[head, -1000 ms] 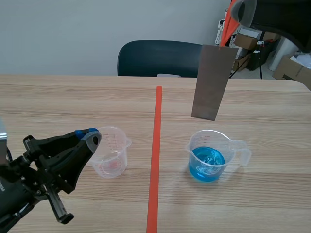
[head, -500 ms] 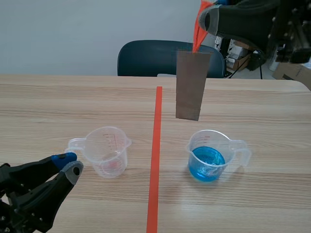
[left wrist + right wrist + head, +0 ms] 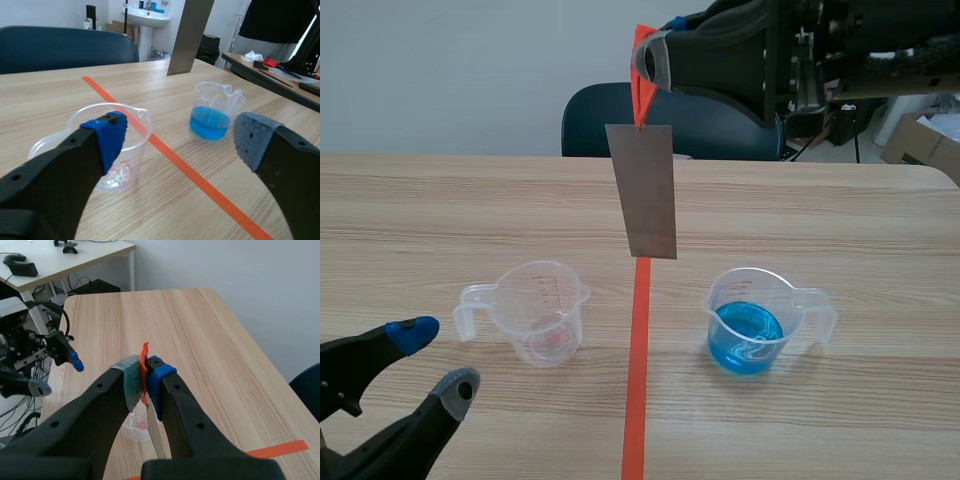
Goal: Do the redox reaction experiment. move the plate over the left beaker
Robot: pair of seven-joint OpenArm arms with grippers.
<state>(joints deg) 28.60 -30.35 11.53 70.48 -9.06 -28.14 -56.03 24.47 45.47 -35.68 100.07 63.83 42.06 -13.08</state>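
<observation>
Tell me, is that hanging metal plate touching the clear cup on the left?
Apart. The scene view shows the plate hanging in the air, its lower edge clear of the left beaker and its rim.

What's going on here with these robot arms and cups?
The right gripper holds a grey metal plate by its orange tab, hanging it in the air above the tape line, between the clear left beaker and the beaker of blue liquid. It is not yet over the left beaker. The left gripper sits open near that beaker, empty.
</observation>
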